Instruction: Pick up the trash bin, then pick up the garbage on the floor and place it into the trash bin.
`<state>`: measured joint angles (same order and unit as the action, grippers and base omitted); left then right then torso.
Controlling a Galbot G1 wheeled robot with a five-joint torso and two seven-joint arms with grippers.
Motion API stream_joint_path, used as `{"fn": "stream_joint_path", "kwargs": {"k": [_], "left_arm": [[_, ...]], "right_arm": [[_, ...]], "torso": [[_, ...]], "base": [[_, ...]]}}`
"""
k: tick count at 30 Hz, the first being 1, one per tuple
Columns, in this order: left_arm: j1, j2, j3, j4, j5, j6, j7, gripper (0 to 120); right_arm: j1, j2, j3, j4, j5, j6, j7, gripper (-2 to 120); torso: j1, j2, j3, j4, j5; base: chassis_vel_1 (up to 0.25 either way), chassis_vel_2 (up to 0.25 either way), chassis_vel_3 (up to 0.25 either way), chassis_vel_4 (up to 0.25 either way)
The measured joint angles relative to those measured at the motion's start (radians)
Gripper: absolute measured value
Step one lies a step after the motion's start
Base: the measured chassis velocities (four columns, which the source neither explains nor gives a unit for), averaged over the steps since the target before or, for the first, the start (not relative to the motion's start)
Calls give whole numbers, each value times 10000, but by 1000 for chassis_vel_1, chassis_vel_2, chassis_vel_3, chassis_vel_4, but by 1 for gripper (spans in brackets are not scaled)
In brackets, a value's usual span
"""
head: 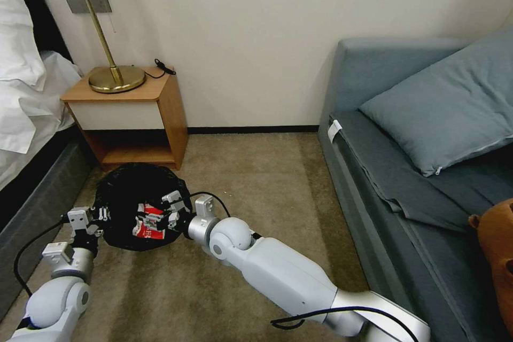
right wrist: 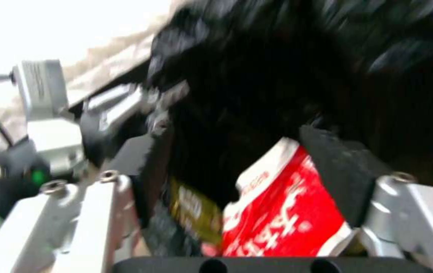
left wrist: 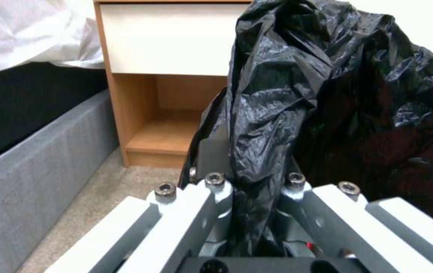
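Note:
The trash bin (head: 128, 187) shows as a round mass of crinkly black bag on the carpet in front of the nightstand. My left gripper (head: 99, 215) is at its left rim, shut on a fold of the black bag (left wrist: 257, 125), with the gripper (left wrist: 249, 178) pinching it between both fingers. My right gripper (head: 160, 217) reaches over the bin's mouth from the right. Its jaws stand apart (right wrist: 231, 144), and a red-and-white packet (right wrist: 282, 212) of the garbage lies between them against one pad (right wrist: 343, 174). A gold-brown wrapper (right wrist: 196, 212) lies beside it. The packet (head: 145, 228) sits inside the bin.
A wooden nightstand (head: 133, 112) with a brass lamp (head: 115, 77) stands just behind the bin. The bed (head: 26, 96) runs along the left. A grey sofa (head: 374, 171) with a pillow (head: 443, 112) and a brown plush bear (head: 494, 240) is on the right. Open carpet (head: 256, 181) lies between.

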<state>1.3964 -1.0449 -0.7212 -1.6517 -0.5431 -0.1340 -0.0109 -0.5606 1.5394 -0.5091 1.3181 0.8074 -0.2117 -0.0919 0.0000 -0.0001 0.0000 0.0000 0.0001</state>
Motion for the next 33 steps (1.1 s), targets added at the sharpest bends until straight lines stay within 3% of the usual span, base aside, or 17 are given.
{"fn": "stream_joint_path", "kwargs": {"k": [6, 9, 11, 13, 18, 21, 22, 29, 33], "left_arm": [[14, -29, -69, -212, -441, 217, -205, 4], [-27, -45, -127, -216, -638, 332, -358, 4], [-52, -64, -153, -216, -893, 489, -534, 4], [-142, -134, -225, -183, -1545, 892, -1132, 4], [-379, -188, -374, 34, -2305, 1173, -1832, 4], [-770, -279, -446, 164, -3372, 1530, -2432, 4], [-1204, -393, -456, 274, -3928, 1678, -2730, 4], [-1774, -686, -364, 334, -4841, 1767, -3004, 4], [-1980, -834, -345, 746, -5256, 1707, -3071, 4]], "right_arm": [[243, -85, 583, 426, -644, 97, 653, 93], [404, -189, 941, 569, -1299, 144, 1021, 99], [484, -251, 1165, 620, -1757, 159, 1208, 99], [632, -423, 1673, 639, -2661, 120, 1535, 100], [685, -906, 2209, 392, -3647, -174, 2051, 100], [424, -1303, 2573, 104, -4285, -361, 2237, 100], [110, -1449, 2810, -76, -4620, -363, 2236, 100], [-440, -1501, 3167, -370, -5634, -119, 2129, 100], [-691, -1504, 3257, -389, -5846, -67, 2102, 100]], "torso": [[0, 1, 0, 1, 0], [0, 0, 0, -2, 1], [0, 0, 0, -2, 1], [0, 0, 0, 1, 0], [0, 0, 0, 0, 1], [0, 0, 1, 1, 0], [0, 0, 0, -3, 1], [0, 0, 0, 0, 0], [0, 1, 0, -1, 0]], "base": [[0, 0, 0, 0], [0, 0, 0, 0], [0, 0, 0, 0], [0, 0, 0, 0], [0, 0, 0, 0], [0, 0, 0, 0], [0, 0, 0, 0], [0, 0, 0, 0], [0, 0, 0, 0]]}}
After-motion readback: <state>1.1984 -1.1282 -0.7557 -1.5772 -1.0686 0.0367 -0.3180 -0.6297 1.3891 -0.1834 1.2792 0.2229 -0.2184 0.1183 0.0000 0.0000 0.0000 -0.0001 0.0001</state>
